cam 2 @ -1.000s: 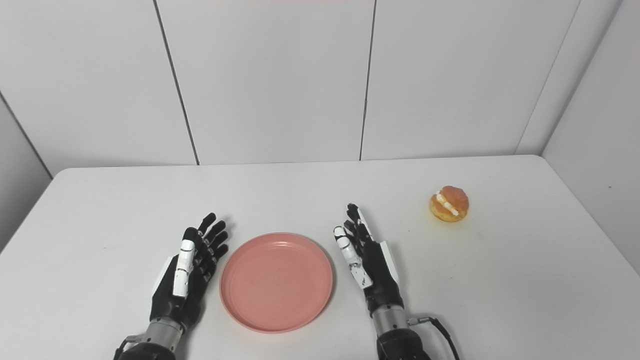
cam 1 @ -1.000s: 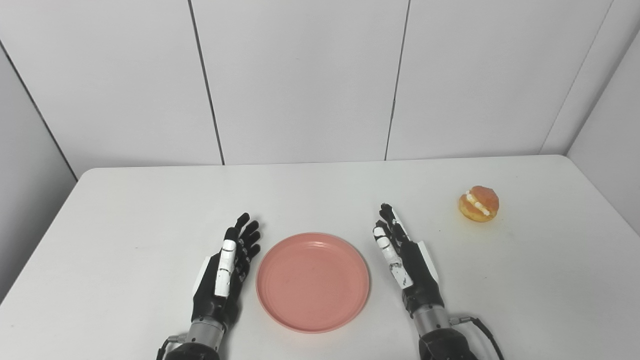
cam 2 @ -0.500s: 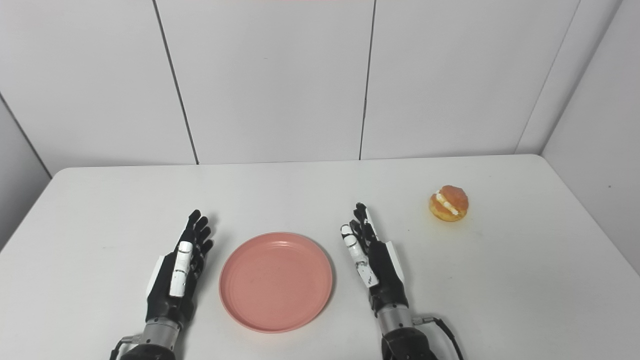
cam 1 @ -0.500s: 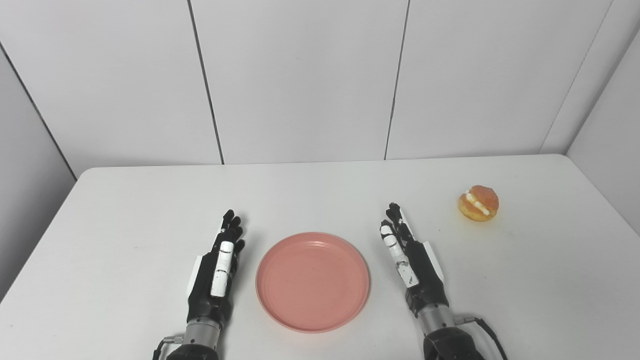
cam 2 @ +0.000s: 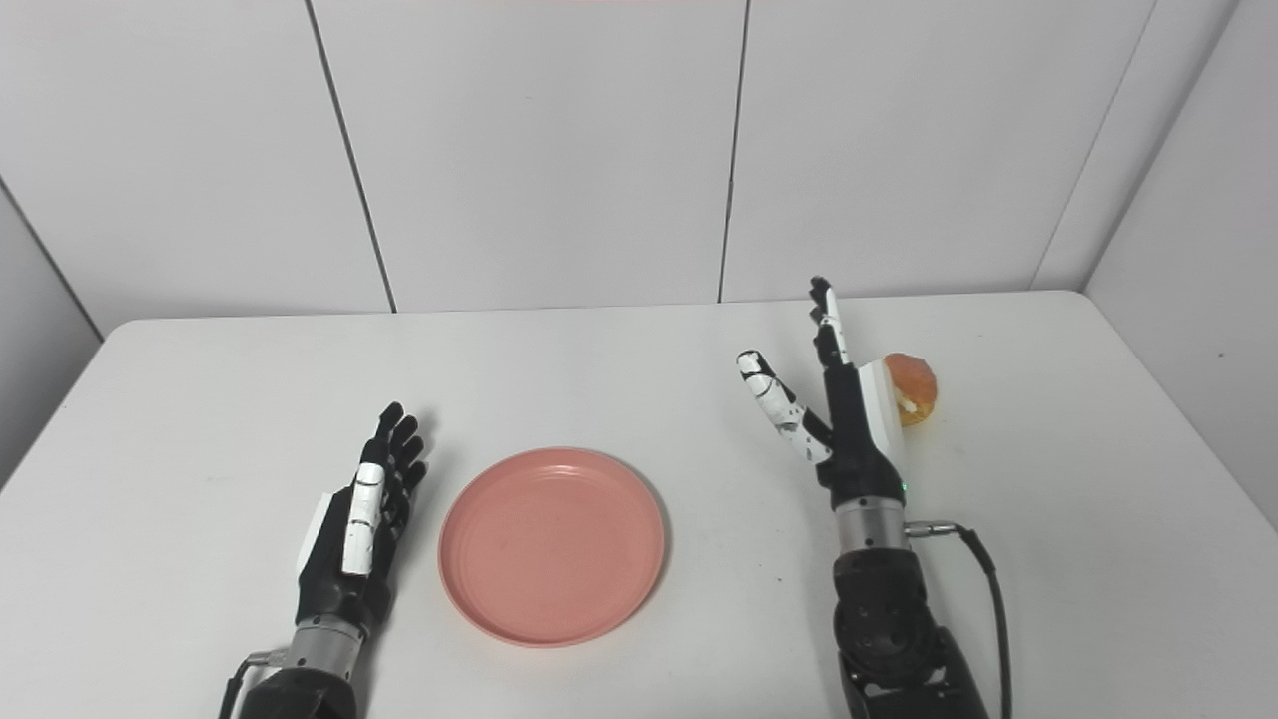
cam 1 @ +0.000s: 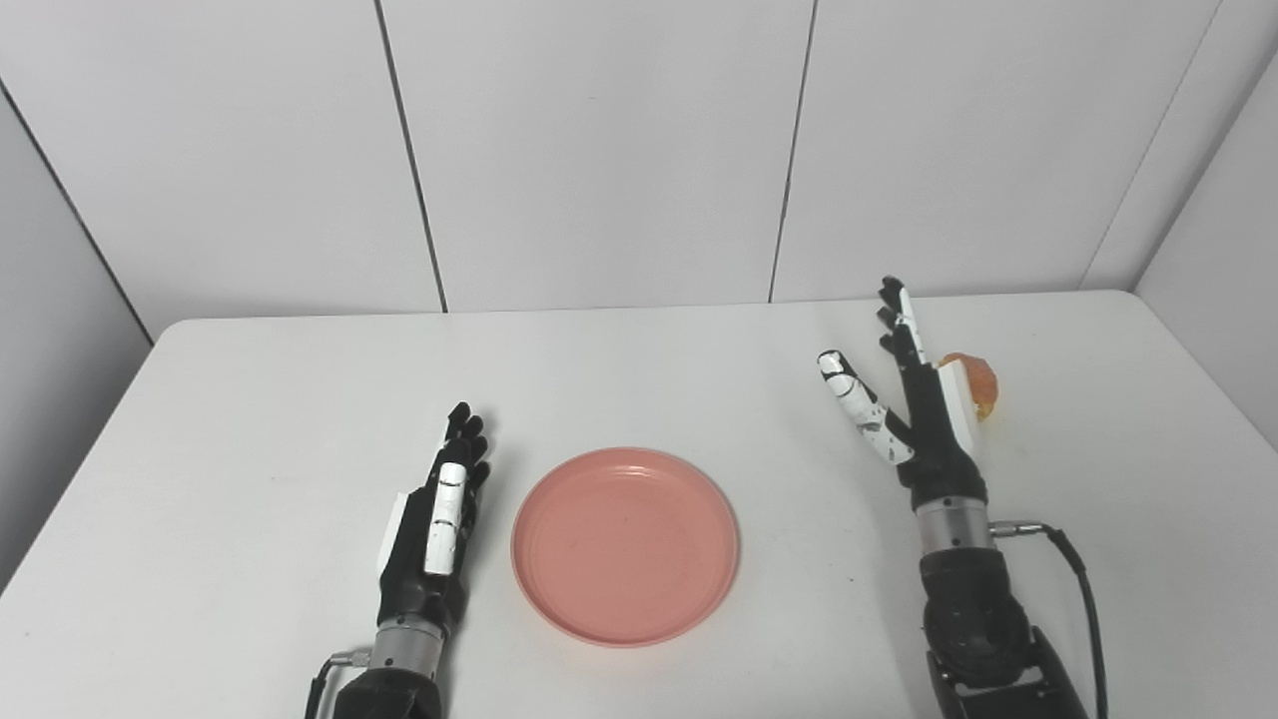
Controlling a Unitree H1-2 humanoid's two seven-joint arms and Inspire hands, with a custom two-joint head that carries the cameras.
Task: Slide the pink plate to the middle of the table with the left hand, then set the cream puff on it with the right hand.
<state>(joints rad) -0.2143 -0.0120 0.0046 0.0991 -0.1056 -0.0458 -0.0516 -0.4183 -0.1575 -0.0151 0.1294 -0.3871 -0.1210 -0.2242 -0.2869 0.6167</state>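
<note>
The pink plate [cam 1: 625,544] lies empty near the table's front middle. My left hand [cam 1: 436,524] rests open on the table just left of the plate, apart from it. My right hand [cam 1: 914,404] is raised and open, thumb spread, right of the plate. The cream puff [cam 1: 980,384] sits on the table at the right, partly hidden behind that hand; it also shows in the right eye view [cam 2: 914,387]. I cannot tell whether the hand touches it.
The white table [cam 1: 250,419] has grey wall panels behind it and on both sides. A black cable [cam 1: 1073,584] trails from my right wrist.
My right hand has lifted and moved forward and right, up beside the cream puff, with its thumb spread. My left hand has barely moved. The camera view has shifted a little.
</note>
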